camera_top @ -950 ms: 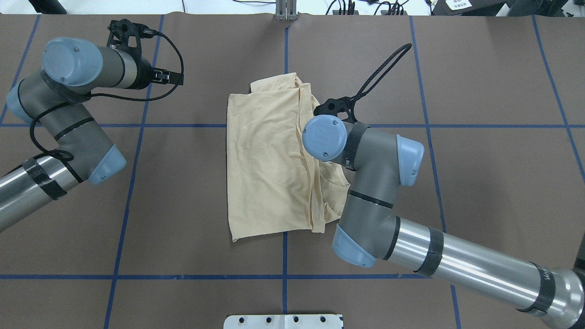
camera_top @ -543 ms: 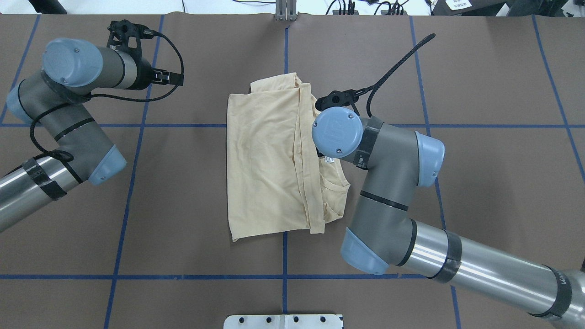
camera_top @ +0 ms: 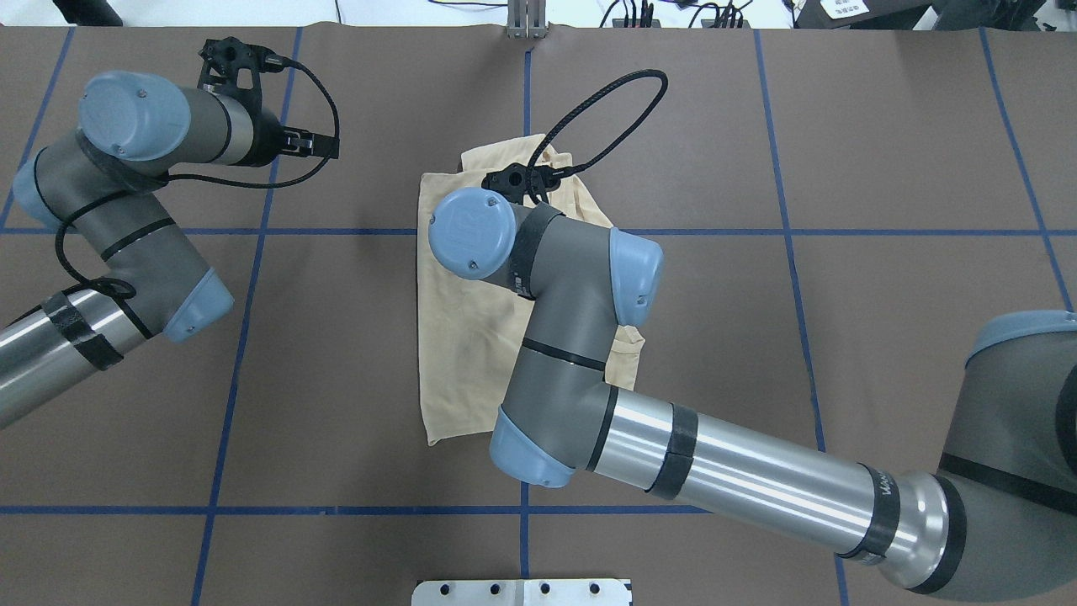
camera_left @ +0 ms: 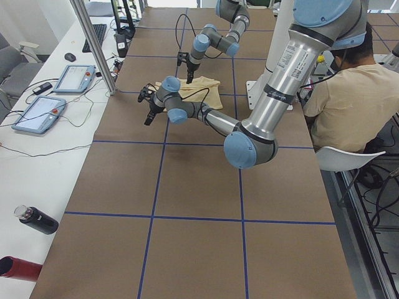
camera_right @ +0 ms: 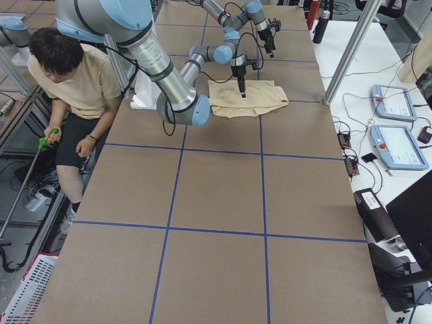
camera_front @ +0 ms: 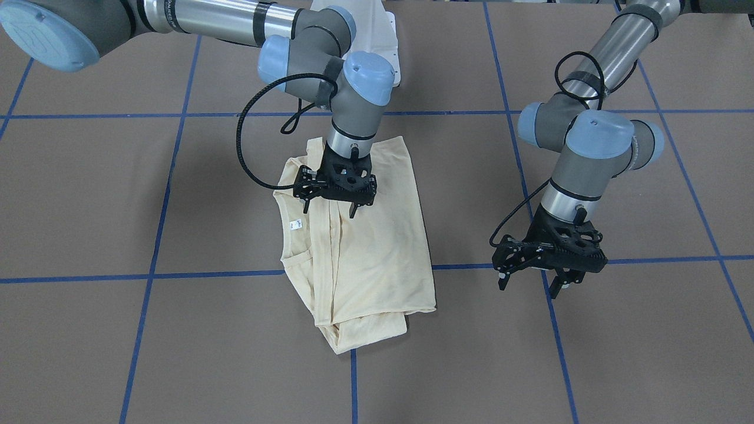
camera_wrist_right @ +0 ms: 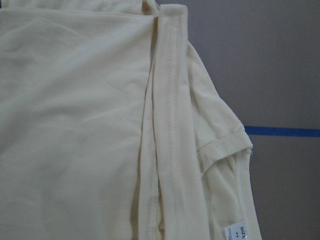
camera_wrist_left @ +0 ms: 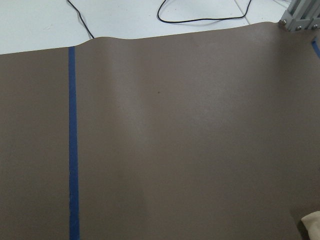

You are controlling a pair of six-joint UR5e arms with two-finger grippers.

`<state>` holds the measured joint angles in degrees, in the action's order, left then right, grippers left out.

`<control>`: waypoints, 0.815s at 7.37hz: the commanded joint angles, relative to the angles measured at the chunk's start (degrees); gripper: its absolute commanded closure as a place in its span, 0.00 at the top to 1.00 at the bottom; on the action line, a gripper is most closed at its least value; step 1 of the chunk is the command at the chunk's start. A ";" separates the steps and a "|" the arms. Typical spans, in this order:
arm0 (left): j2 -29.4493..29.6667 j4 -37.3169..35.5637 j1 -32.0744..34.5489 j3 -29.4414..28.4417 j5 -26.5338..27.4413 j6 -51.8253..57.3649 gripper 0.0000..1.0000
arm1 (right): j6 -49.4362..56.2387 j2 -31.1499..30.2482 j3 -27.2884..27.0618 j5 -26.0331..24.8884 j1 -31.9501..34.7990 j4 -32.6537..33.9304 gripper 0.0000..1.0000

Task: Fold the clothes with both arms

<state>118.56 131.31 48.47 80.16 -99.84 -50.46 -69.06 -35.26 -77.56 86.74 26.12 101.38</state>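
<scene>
My right claw [camera_front: 328, 209] hangs wide over the part-folded shirt [camera_front: 377, 247], probably lining up a fold. My left claw [camera_front: 528, 287], wide too, stands clear.

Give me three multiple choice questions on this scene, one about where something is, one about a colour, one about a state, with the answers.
1. Where is the right gripper?
A. Over the shirt
B. Past the table's edge
C. Next to the left gripper

2. What colour is the shirt?
A. Navy
B. Cream-yellow
C. Red

3. The left gripper is:
A. Open and empty
B. Shut on the shirt
C. Shut on a cable

Answers:
1 A: the front view shows it hanging above the folded shirt.
2 B: every view that shows the cloth has it pale cream-yellow.
3 A: its fingers stand apart over bare table, away from the shirt.
</scene>
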 commanded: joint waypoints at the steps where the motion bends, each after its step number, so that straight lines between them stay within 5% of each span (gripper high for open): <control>1: 0.00 0.09 -0.48 -0.09 0.00 -0.86 1.00 | -0.28 0.90 3.98 -0.26 -0.63 0.13 1.00; 6: 0.00 0.09 -0.48 -0.18 0.00 -0.86 1.00 | 3.04 0.72 5.14 -0.61 -0.81 2.93 1.00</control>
<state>118.56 131.40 47.99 80.04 -99.84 -51.33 -67.41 -34.42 -72.31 86.19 25.32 102.53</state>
